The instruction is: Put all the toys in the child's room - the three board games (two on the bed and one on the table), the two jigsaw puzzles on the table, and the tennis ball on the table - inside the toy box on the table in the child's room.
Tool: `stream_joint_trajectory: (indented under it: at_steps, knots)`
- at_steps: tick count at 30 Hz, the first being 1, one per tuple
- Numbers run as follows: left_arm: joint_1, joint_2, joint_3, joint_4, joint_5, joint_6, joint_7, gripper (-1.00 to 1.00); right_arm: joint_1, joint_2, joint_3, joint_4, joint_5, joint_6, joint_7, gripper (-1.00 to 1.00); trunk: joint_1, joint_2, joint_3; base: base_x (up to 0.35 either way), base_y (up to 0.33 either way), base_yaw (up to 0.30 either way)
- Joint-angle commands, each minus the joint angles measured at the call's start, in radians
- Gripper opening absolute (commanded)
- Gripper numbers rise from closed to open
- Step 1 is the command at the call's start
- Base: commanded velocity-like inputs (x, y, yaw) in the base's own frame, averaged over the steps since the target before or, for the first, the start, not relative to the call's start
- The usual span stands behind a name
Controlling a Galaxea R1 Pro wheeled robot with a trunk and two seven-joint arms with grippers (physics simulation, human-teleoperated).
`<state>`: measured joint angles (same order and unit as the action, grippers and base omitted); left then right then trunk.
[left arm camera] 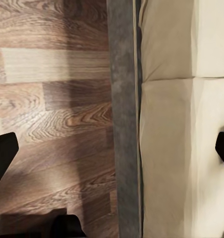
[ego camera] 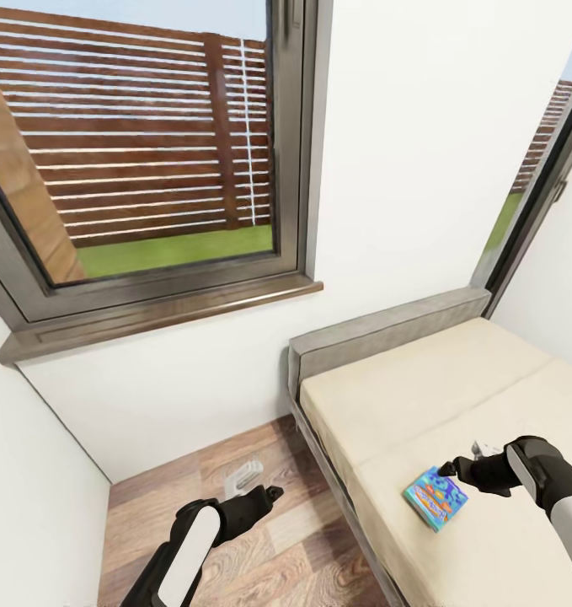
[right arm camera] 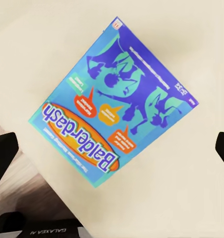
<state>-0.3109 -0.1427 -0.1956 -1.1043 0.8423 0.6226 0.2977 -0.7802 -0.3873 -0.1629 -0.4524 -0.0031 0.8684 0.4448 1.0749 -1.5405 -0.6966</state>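
Wood-plank floor point(ego camera: 269, 548) lies under the left end effector point(ego camera: 273, 491), which hangs released beside the grey bed frame point(ego camera: 378, 333). Further right, the flat blue Balderdash board game box point(ego camera: 435, 497) lies on the cream mattress point(ego camera: 420, 396), just beside the released right end effector point(ego camera: 454, 465).

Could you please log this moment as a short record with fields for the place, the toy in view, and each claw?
place: bed with cream mattress, under a window, wood floor beside it
toy: blue Balderdash game box, flat on the mattress near its edge
right claw: open, above the box, not touching it
left claw: over the floor beside the bed frame, open, holding nothing
toy box: not in these pictures
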Motion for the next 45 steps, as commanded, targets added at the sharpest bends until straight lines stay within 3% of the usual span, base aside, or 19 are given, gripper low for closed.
stream_joint_trajectory:
  at_steps: [1,13,14,23,45]
  knots:
    - [0.000,0.000,-0.001,-0.001,0.011,0.002,0.009,1.00,-0.001,-0.002,-0.004,-0.001,0.000,0.006,0.002,1.00,0.000,-0.001,-0.003,0.000,0.000,0.000]
    - [0.000,0.000,-0.001,0.001,0.010,0.002,0.010,1.00,-0.016,-0.043,-0.020,-0.001,-0.001,0.005,0.002,1.00,0.000,-0.001,-0.022,0.000,0.000,0.000]
    - [0.000,0.000,-0.001,0.001,0.009,0.002,0.011,1.00,-0.021,-0.055,-0.060,0.000,-0.001,0.005,0.002,1.00,0.000,-0.001,-0.024,0.000,0.000,0.000]
    - [0.000,0.000,-0.001,0.001,0.009,0.002,0.011,1.00,-0.025,-0.063,-0.120,0.000,0.001,0.003,0.003,1.00,0.000,-0.001,-0.039,0.000,0.000,0.000]
    - [0.000,0.000,-0.001,0.003,0.009,0.002,0.014,1.00,-0.027,-0.067,-0.145,0.000,-0.008,0.002,0.018,1.00,0.000,-0.001,-0.075,0.000,0.000,0.000]
